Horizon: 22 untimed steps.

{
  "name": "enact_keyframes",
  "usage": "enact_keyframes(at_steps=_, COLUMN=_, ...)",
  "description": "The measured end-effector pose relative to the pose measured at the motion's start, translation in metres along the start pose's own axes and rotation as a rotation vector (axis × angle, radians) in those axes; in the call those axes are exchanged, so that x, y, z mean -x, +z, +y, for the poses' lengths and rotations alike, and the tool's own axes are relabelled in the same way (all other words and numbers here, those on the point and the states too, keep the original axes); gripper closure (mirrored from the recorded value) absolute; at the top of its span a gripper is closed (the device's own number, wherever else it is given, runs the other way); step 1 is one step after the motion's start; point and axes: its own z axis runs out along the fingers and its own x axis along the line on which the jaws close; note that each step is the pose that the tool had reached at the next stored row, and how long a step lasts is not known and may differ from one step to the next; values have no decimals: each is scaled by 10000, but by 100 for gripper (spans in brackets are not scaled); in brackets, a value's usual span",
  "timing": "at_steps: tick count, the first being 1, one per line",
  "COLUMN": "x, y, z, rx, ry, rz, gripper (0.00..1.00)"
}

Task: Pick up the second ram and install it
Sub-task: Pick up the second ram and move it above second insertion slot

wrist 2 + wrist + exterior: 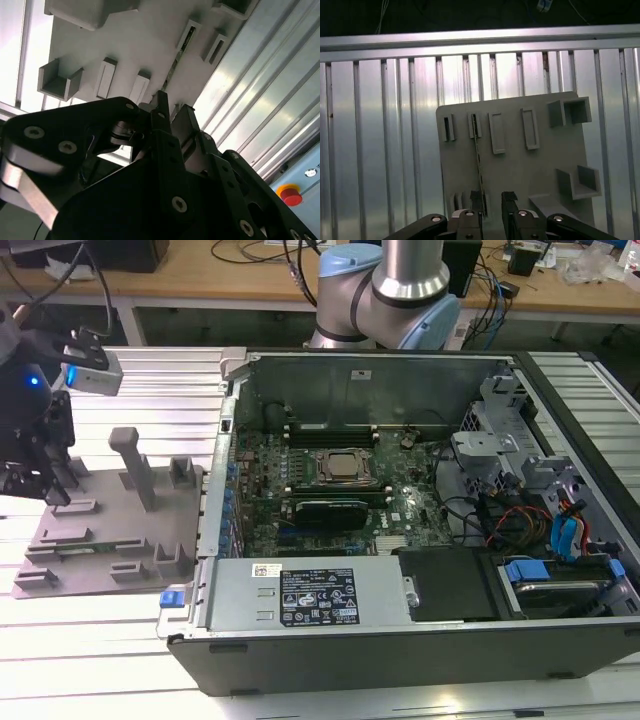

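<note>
The ribbed aluminium table (600, 390) runs under everything. On it, toward the exterior view's right, the open computer case (400, 660) lies on its side, with its motherboard (400, 510), the square silver processor (345, 467) and the silver power supply (310, 595) facing up. Another arm stands behind the case.

Toward the exterior view's left, just beside the case, is the grey tray (110, 540). A tall post (135, 465) and several low blocks rise from it. I hang over the tray's far end from the case, well apart from the motherboard, my gripper (45, 485) pointing down at it.

In the first wrist view the tray (520, 170) shows a row of slotted blocks. Two open boxes (570, 112) stand off to one side, clear of me. The second ram (478, 155) stands on edge as a thin dark strip, one end seated in a slotted block (474, 125), the other reaching toward me between low blocks.

My gripper (494, 202) has its fingers (509, 202) apart, clamped on nothing. The ram's near end lines up with one finger rather than the gap, and I cannot tell whether they touch. In the second wrist view the ram (175, 65) runs toward my gripper (171, 112) the same way.
</note>
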Motion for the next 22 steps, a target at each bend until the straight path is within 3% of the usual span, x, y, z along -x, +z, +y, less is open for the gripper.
enact_keyframes(at_steps=11, x=-5, y=222, z=-10, rx=0, ry=-13, rz=0, gripper=72)
enact_keyframes(at_steps=22, x=-14, y=576, z=-26, rx=1, ry=-28, rz=2, gripper=72)
